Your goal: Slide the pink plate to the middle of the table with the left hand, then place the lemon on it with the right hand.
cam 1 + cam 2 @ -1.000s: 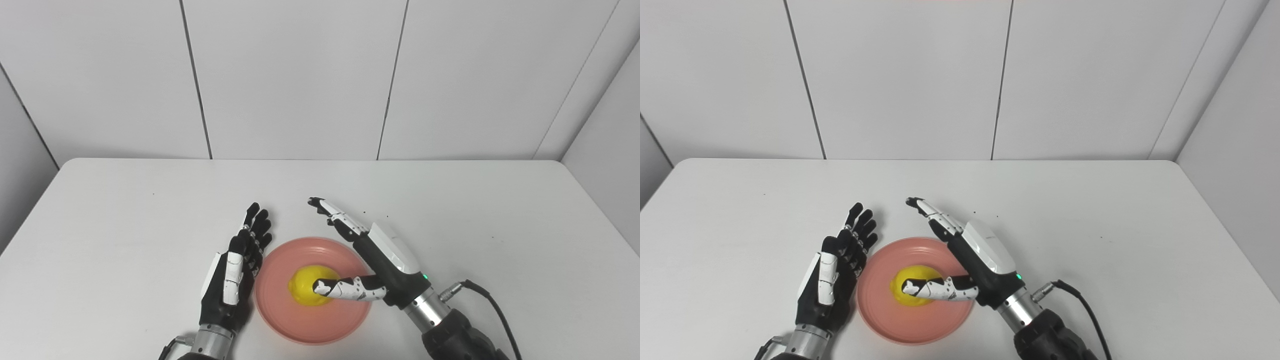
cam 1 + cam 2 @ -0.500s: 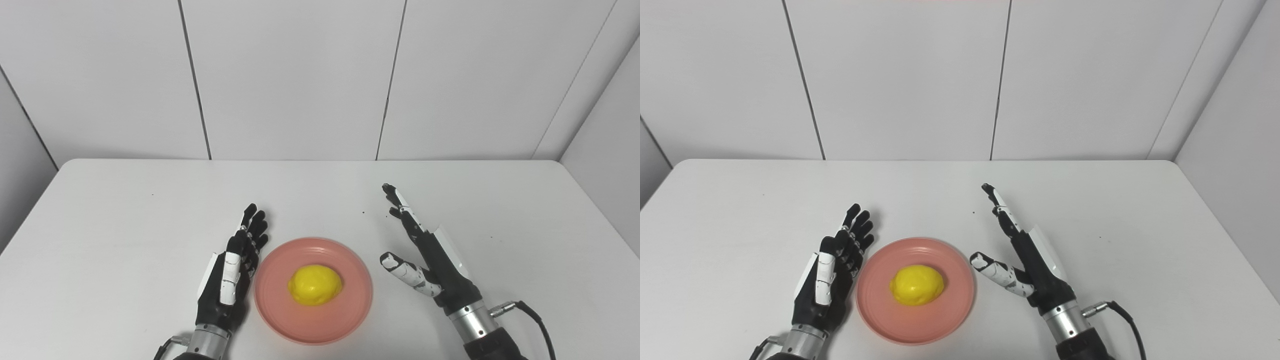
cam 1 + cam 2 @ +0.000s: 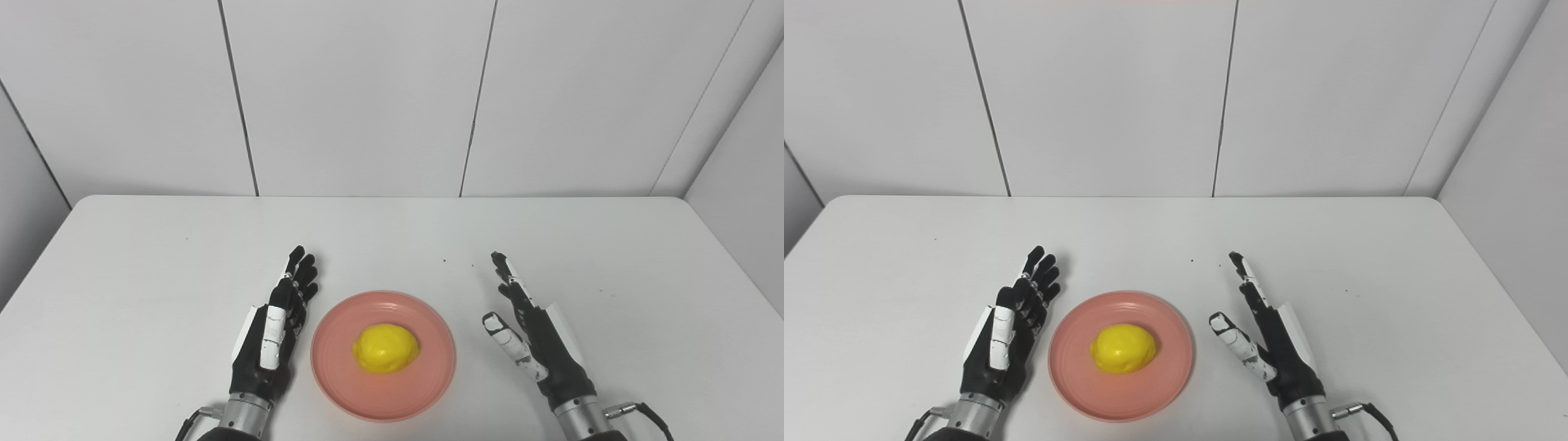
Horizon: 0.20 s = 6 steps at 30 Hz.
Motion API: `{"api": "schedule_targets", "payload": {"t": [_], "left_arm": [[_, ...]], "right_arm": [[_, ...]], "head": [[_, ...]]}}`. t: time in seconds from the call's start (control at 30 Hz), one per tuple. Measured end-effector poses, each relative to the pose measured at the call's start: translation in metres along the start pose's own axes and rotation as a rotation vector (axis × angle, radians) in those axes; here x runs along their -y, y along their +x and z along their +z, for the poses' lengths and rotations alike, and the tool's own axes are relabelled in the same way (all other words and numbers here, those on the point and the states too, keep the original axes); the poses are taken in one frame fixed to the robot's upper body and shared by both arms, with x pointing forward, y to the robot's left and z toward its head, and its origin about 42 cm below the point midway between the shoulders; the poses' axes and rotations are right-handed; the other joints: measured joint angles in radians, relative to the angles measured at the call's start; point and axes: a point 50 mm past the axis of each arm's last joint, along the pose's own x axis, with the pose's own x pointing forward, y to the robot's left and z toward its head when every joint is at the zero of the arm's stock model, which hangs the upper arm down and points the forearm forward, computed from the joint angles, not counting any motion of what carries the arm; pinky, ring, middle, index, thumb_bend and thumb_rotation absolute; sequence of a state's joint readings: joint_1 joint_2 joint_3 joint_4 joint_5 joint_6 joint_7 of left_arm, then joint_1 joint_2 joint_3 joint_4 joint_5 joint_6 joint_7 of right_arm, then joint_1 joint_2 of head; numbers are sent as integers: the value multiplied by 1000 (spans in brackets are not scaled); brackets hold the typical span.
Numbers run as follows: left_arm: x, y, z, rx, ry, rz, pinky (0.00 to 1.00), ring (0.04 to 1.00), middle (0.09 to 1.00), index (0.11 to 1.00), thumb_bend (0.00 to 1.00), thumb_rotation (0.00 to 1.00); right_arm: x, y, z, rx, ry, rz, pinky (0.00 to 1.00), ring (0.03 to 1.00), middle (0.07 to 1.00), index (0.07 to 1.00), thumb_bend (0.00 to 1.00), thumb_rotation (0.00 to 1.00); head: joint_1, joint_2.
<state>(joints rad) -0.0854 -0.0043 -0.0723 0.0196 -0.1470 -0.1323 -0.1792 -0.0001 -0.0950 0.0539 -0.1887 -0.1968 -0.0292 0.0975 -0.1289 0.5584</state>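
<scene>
A pink plate (image 3: 429,383) lies on the white table near its front edge, about midway across. A yellow lemon (image 3: 385,348) rests in the plate's centre, touched by neither hand. My left hand (image 3: 271,334) stands open on edge just left of the plate, a small gap from its rim, fingers pointing away from me. My right hand (image 3: 538,340) is open to the right of the plate, clear of it, thumb spread toward the plate and holding nothing.
The white table (image 3: 184,257) reaches back to a panelled white wall (image 3: 367,92). A few small dark specks (image 3: 444,260) lie on the table beyond the plate. A cable (image 3: 649,413) trails from my right wrist.
My right hand let go of the lemon, moved clear of the plate and drew back to the right and toward me. My left hand shifted slightly left, away from the plate. Plate and lemon stayed put.
</scene>
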Motion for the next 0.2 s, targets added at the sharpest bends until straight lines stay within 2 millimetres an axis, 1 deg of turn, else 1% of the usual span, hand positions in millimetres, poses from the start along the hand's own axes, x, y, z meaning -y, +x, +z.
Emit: {"api": "schedule_targets", "payload": {"t": [0.13,0.2], "left_arm": [[-2,0,0,1,5,-5,1000,1000,1000,1000,767,1000],[-3,-1,-1,-1,8,-5,1000,1000,1000,1000,769,1000]], "right_arm": [[-7,-3,-4,-38,84,-31,977,1000,1000,1000,623,934],[-10,-4,-8,-55,109,-58,990,1000,1000,1000,596,975]], "head": [[-6,-3],[-11,-5]]}}
